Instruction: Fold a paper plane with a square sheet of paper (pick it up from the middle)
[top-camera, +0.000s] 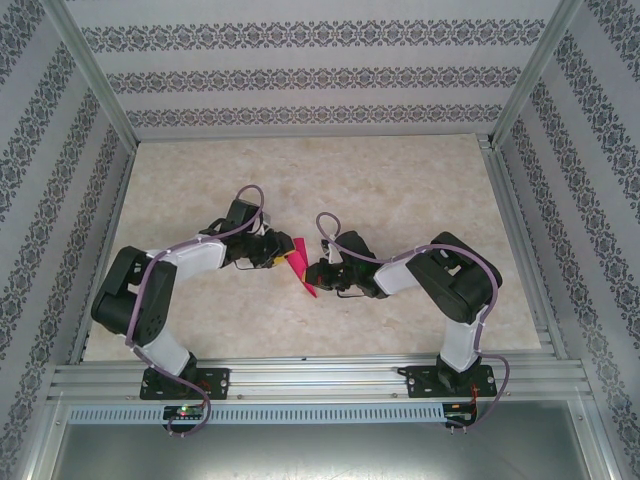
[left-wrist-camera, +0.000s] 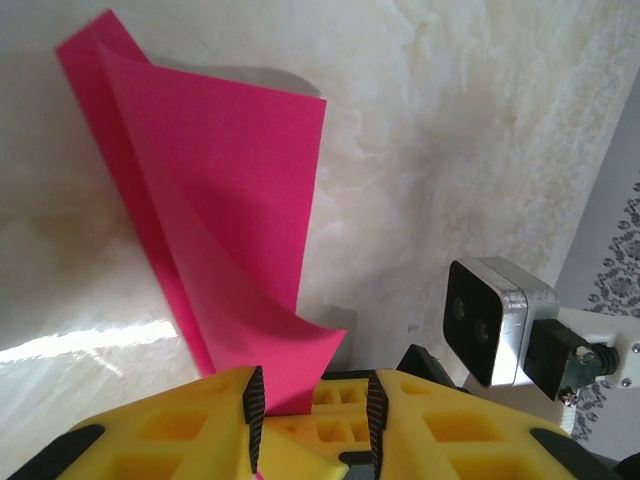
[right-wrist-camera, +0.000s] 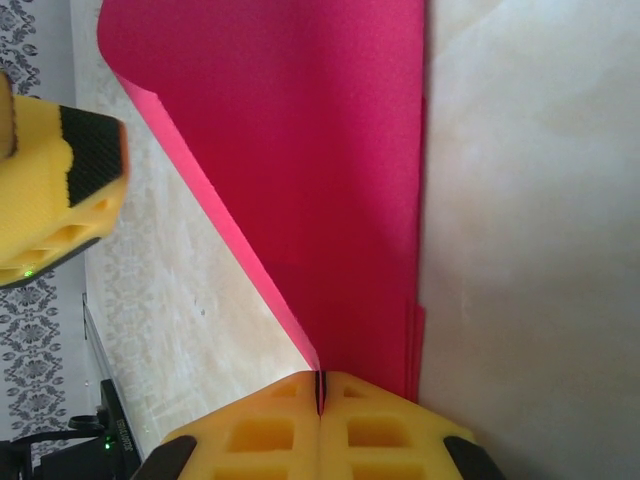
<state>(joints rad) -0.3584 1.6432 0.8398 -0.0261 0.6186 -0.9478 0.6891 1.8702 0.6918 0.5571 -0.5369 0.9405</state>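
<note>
The magenta-pink sheet of paper (top-camera: 300, 268) lies folded between my two grippers on the table's middle. My right gripper (top-camera: 318, 275) is shut on it; in the right wrist view the jaws (right-wrist-camera: 320, 390) are pressed together on the fold's edge, and the paper (right-wrist-camera: 320, 150) runs away from them with stacked layers along its right side. My left gripper (top-camera: 283, 250) faces it from the left. In the left wrist view its jaws (left-wrist-camera: 312, 400) stand apart, and a curled flap of the paper (left-wrist-camera: 230, 200) dips between them against the left pad (left-wrist-camera: 255, 405).
The beige marbled tabletop (top-camera: 400, 190) lies under both arms, bounded by metal frame rails (top-camera: 320, 380) and patterned walls. The right wrist's camera (left-wrist-camera: 495, 315) sits close to my left gripper. A left fingertip (right-wrist-camera: 60, 190) shows beside the paper in the right wrist view.
</note>
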